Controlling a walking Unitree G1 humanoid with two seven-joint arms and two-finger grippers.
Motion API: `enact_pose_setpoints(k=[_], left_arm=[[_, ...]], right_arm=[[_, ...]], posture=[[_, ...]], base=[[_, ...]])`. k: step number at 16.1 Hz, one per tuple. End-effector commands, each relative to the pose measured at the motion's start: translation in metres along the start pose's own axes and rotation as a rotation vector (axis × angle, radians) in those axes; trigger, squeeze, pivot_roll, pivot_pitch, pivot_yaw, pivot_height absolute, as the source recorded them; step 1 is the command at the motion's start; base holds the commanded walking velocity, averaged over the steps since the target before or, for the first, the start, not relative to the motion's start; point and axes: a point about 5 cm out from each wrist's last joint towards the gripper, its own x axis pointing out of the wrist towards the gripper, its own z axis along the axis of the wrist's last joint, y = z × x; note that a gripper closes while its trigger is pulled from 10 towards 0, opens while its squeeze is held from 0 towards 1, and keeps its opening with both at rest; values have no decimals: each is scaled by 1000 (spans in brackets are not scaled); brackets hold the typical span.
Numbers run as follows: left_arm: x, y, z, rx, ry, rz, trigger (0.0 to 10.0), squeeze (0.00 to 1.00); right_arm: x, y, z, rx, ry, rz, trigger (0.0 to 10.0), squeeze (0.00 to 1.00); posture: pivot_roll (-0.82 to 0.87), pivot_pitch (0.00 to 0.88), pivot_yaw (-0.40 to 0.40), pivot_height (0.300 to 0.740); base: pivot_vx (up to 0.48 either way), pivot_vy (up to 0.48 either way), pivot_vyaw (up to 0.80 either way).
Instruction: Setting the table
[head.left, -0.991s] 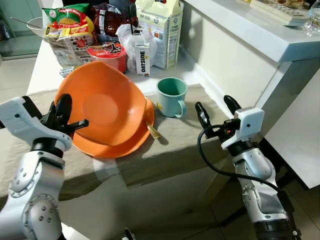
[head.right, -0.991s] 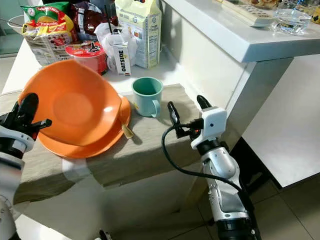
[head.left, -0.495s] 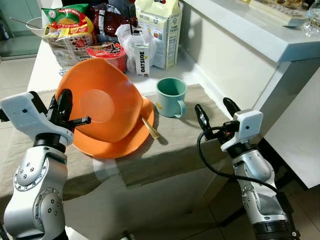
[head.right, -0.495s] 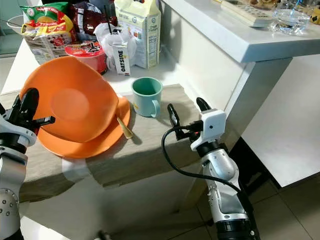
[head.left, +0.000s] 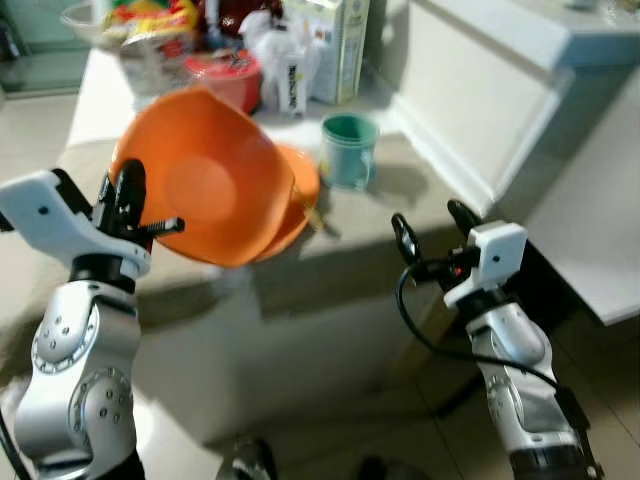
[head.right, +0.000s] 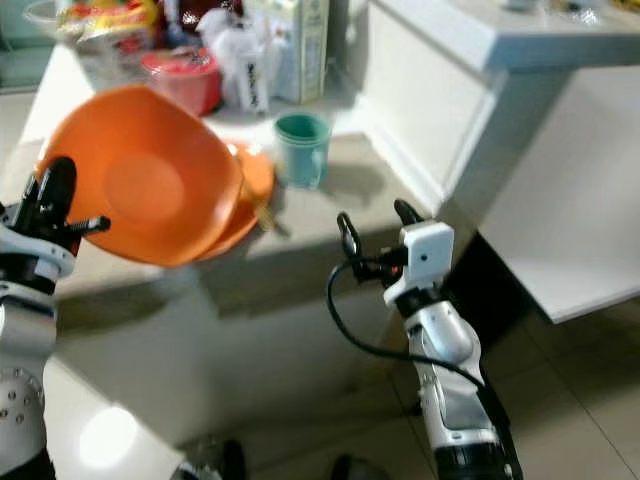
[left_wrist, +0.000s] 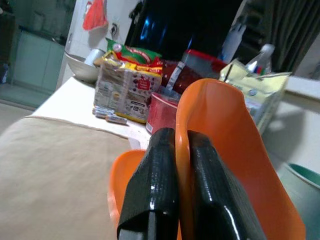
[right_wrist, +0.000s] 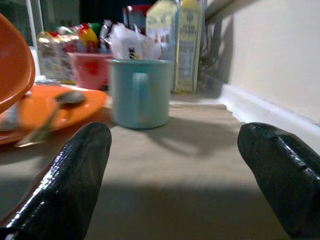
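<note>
Left wrist view shows my left claw (left_wrist: 176, 175) pinched onto the rim of the orange bowl (left_wrist: 225, 150), one finger on the inside, one on the outside. The bowl is tilted up on edge in my grip, lifted off the orange plate (head.left: 300, 180) that lies just beyond it on the cloth-covered table (head.left: 370, 215). I judge the bowl stiff and light, probably plastic or melamine, with a glossy skin that could slide between my pads; a rim pinch this shallow lets it swing, so a deeper bite on the rim would steady it. A spoon (right_wrist: 47, 112) rests on the plate, free to roll if the plate is nudged.

My right claw (head.left: 432, 228) hangs open off the table's near edge, fingers spread wide and holding nothing; straight ahead of it stands the teal mug (right_wrist: 138, 92), handle toward me.

The head views are blurred, so the packets and cartons behind the bowl read poorly. The tilted bowl hides much of the plate, and I cannot tell how far my fingers reach down its wall.
</note>
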Motion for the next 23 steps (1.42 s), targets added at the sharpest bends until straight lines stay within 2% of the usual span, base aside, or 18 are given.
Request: enact_pose_setpoints(k=[1, 13, 17, 23], left_arm=[[-1, -1, -3, 8, 20, -5, 0, 0], [2, -5, -9, 22, 47, -30, 0, 0], [-1, -11, -12, -6, 53, -44, 0, 0], [-1, -16, -15, -4, 61, -66, 0, 0]], right_arm=[[-4, -3, -2, -2, 15, -8, 10000, 0], [-7, 0, -6, -6, 36, -10, 10000, 0], [-7, 1, -7, -5, 47, -8, 10000, 0], [-4, -1, -7, -23, 53, -12, 10000, 0]], posture=[[-73, 16, -11, 740], [-82, 11, -1, 740], [-81, 8, 3, 740], [-81, 0, 2, 740]], base=[[-368, 0, 0], [-24, 0, 0], [0, -480, 0], [0, -480, 0]])
